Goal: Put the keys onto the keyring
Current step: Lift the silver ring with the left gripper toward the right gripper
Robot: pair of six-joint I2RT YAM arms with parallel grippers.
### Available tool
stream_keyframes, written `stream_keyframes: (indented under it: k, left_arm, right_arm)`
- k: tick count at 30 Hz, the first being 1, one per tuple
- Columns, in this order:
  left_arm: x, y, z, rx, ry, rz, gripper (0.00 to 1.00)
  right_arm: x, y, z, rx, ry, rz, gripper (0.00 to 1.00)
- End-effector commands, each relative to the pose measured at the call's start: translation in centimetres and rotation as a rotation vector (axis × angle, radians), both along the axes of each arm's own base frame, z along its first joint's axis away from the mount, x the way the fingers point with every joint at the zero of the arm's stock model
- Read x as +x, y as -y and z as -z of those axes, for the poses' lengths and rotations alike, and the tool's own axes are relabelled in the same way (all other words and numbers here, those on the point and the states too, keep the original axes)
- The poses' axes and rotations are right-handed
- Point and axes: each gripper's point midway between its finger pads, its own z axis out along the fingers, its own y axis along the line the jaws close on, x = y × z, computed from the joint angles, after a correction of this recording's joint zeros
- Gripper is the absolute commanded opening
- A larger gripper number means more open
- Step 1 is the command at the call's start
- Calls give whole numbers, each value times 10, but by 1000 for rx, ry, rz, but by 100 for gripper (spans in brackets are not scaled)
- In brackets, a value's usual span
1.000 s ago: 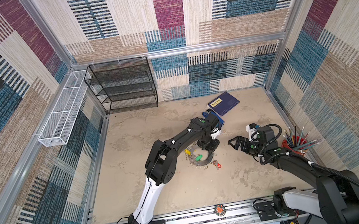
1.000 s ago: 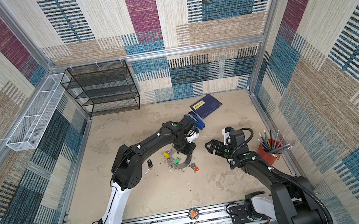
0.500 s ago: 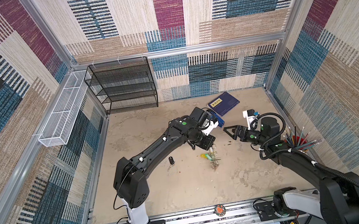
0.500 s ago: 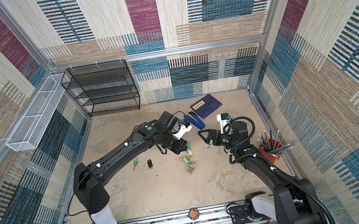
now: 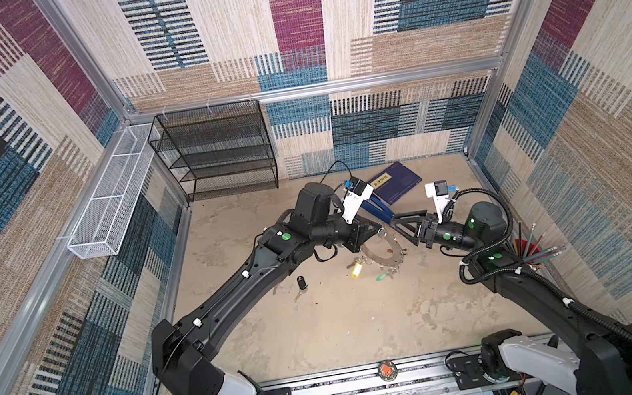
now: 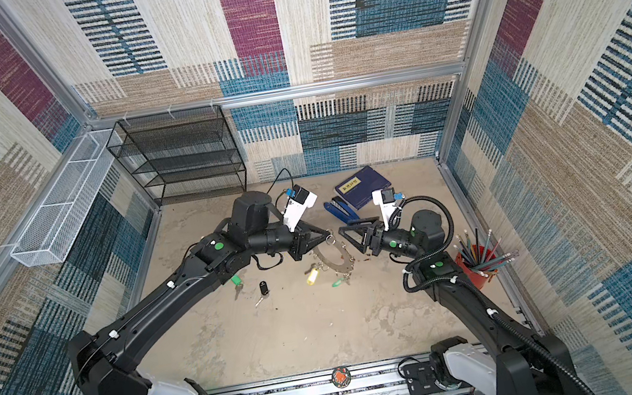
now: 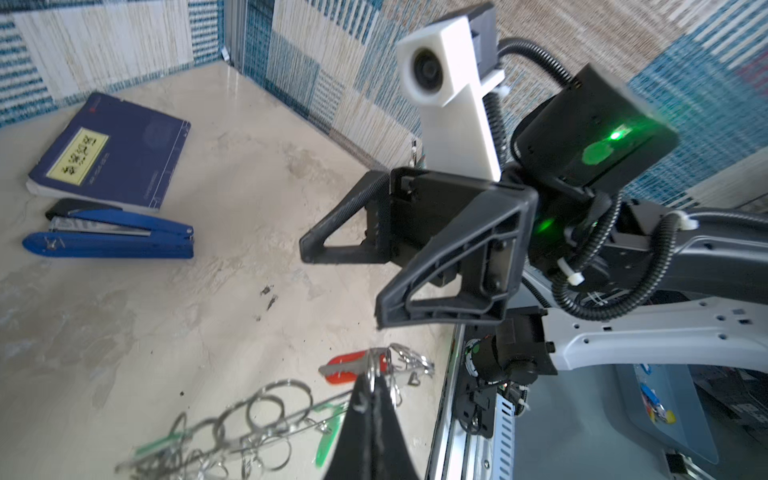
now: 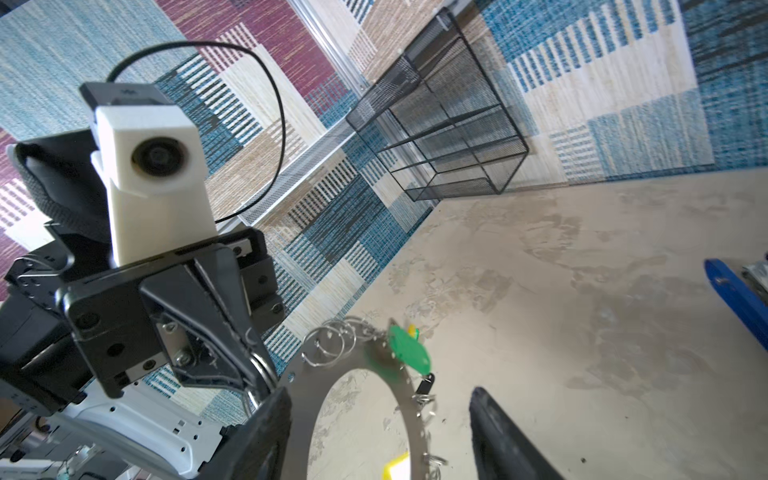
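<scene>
My left gripper is shut on a small split ring at the rim of the keyring. The grey disc hangs tilted above the table, with yellow, green and red tags dangling. My right gripper faces it, open, its fingers on either side of the disc's upper part. In both top views a key with a black tag lies on the table. In a top view a key with a green tag lies beside the left arm.
A blue stapler and a blue notebook lie behind the grippers. A black mesh shelf stands at the back left, beside a white wire basket on the wall. A red pencil cup stands at the right.
The left gripper has lifted the keyring off the table and carried it back. The right gripper has moved in to it, and its jaws are open.
</scene>
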Motion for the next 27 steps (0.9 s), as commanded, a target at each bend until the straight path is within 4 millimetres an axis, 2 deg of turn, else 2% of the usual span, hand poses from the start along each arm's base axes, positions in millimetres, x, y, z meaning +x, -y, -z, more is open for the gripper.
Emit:
stream_keyframes:
  k: [1, 4, 9, 12, 14, 19, 27]
  left_arm:
    - [4, 1, -28, -90, 65, -12, 0]
    - [10, -6, -28, -89, 79, -62, 0]
    - [24, -18, -29, -102, 80, -145, 0]
    - [23, -16, -32, -141, 58, -121, 0]
    - [22, -14, -33, -156, 46, -103, 0]
    - [19, -15, -36, -183, 35, -76, 0]
    - [19, -29, -40, -262, -19, -28, 0]
  right_arm:
    - [-5, -12, -21, 20, 79, -56, 65]
    - [-2, -22, -22, 13, 81, -84, 51]
    - [-7, -32, -23, 0, 100, -104, 40]
    - [-10, -36, -21, -24, 113, -102, 40]
    - [-11, -38, -20, -39, 115, -95, 43]
    - [-10, -34, -22, -46, 118, -59, 45]
    - [-4, -26, -47, -19, 154, -20, 39]
